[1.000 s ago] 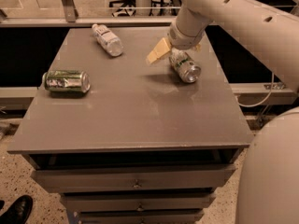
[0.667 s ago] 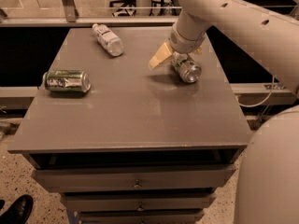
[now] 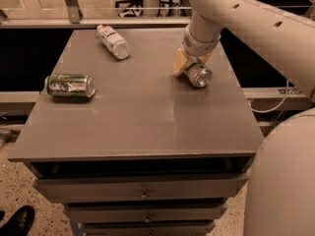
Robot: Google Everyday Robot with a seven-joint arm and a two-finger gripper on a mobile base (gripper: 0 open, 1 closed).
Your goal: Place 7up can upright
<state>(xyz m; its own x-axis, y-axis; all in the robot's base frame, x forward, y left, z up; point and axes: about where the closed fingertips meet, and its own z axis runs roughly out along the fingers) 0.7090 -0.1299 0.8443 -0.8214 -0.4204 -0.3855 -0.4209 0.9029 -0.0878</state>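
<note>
The 7up can (image 3: 198, 74) lies on its side at the back right of the grey table (image 3: 147, 117), its silver top facing the front. My gripper (image 3: 192, 63) reaches down from the big white arm (image 3: 236, 14) and straddles the can's rear end. One tan finger (image 3: 179, 62) is closing in at the can's left side and the other shows at its right. The can still rests on the tabletop.
A darker green can (image 3: 70, 85) lies on its side at the left edge. A clear plastic bottle (image 3: 113, 41) lies at the back left. Drawers (image 3: 142, 193) sit under the tabletop. A black shoe (image 3: 17, 221) is on the floor at bottom left.
The left tan finger has moved in from a wide spread and is now near the can, still closing. The can has stayed in the same place on its side.
</note>
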